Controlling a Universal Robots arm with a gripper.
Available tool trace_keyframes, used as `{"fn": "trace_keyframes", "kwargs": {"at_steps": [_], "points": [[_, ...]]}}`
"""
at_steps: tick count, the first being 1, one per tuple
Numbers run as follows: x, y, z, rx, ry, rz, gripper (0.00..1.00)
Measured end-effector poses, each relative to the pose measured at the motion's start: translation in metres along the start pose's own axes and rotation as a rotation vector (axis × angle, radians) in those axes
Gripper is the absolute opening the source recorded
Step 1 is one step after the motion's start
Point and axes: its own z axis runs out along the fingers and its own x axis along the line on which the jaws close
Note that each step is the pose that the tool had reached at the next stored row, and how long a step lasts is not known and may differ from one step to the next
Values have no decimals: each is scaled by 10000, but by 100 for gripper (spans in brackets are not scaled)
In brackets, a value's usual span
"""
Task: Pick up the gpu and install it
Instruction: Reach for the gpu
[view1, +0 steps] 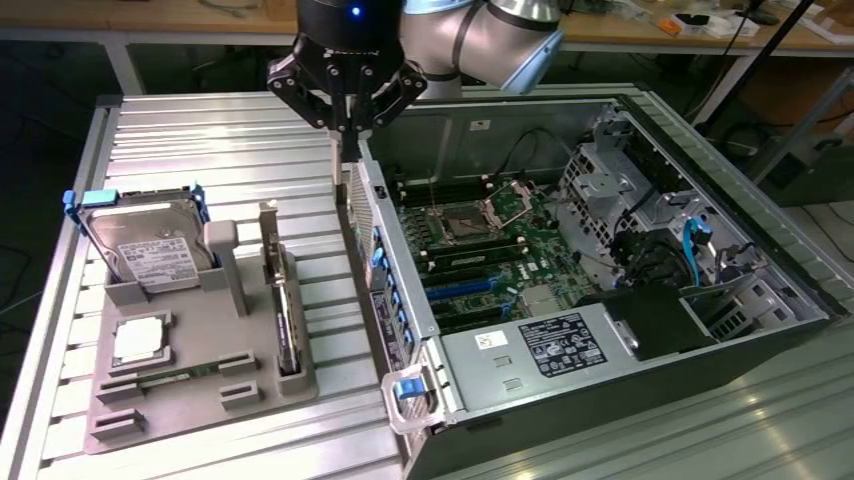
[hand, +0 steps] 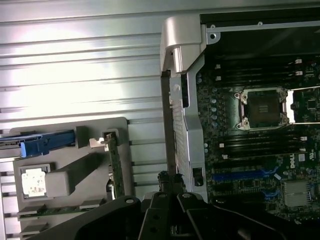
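Observation:
The gpu (view1: 283, 305) stands on edge in a slot of the grey holder tray (view1: 200, 400) on the exterior view's left, its silver bracket at the far end. The wrist view shows the gpu (hand: 114, 165) edge-on as a thin green strip. My gripper (view1: 350, 128) hangs shut and holds nothing, above the far end of the open computer case's rear wall (view1: 387, 290), beyond the gpu and apart from it. Seen from the wrist, the gripper (hand: 170, 181) sits over that wall (hand: 175, 110), with the motherboard's blue slots (hand: 240, 176) beside it.
A hard drive in a blue frame (view1: 140, 245) and a silver processor (view1: 140, 343) also rest on the tray. The open case (view1: 587, 250) holds the motherboard, cables and a power supply (view1: 567, 345). The ribbed metal table (view1: 200, 140) lies around them.

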Motion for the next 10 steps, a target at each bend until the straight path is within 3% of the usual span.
{"fn": "trace_keyframes", "kwargs": {"at_steps": [10], "points": [[64, -5, -2, 0, 0, 0, 11]]}}
